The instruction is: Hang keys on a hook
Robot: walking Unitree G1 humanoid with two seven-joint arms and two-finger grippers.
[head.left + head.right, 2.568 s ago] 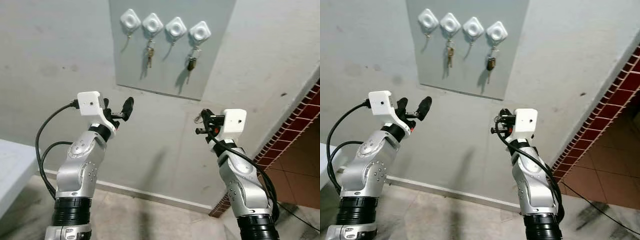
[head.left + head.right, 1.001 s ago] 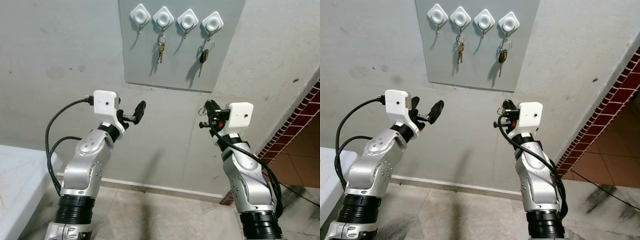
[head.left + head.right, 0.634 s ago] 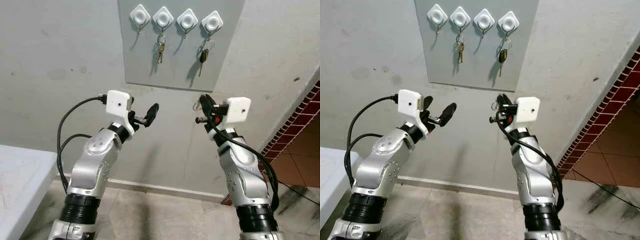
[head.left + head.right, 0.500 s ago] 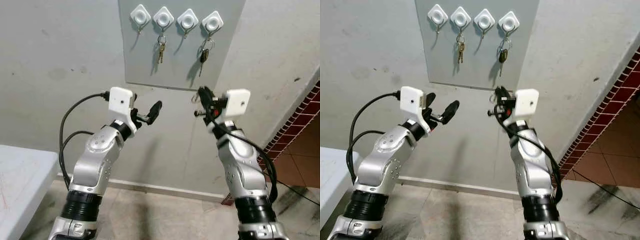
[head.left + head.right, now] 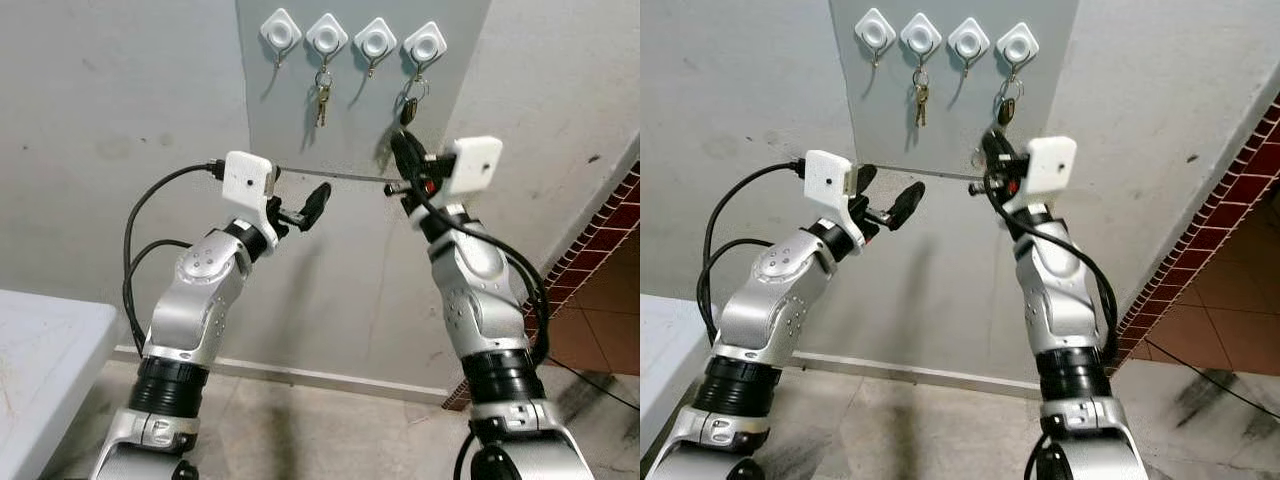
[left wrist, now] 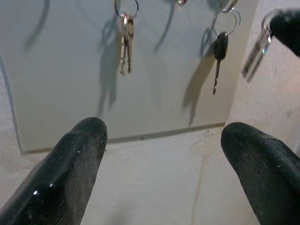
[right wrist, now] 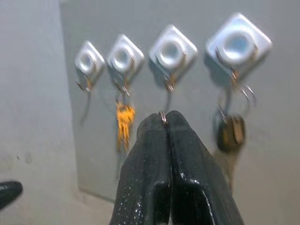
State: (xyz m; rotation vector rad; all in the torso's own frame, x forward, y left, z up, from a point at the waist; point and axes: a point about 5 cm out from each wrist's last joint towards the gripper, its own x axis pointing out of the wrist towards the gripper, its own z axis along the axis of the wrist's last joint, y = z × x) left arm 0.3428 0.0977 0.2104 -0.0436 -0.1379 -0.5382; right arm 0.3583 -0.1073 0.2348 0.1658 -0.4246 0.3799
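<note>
Right tool [image 7: 165, 123] raised before the grey wall panel [image 5: 290, 110], fingers pressed together, pinching a small key ring [image 7: 162, 115] at the tips, below the third of four white hooks [image 7: 171, 50]. Left tool [image 6: 161, 154] lifted lower beside it, fingers spread wide, holding nothing. Brass keys [image 5: 321, 97] hanging on the second hook [image 5: 327, 37], a black-headed key [image 6: 220, 51] on the fourth [image 5: 425, 44].

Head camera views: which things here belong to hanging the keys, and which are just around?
Belongs to the job:
- right gripper, fingers shut on a key ring
- four white hooks on the grey panel; two bare

Just around:
- brass keys and black key, already hung
- left gripper, open
- white table
- brick wall
</note>
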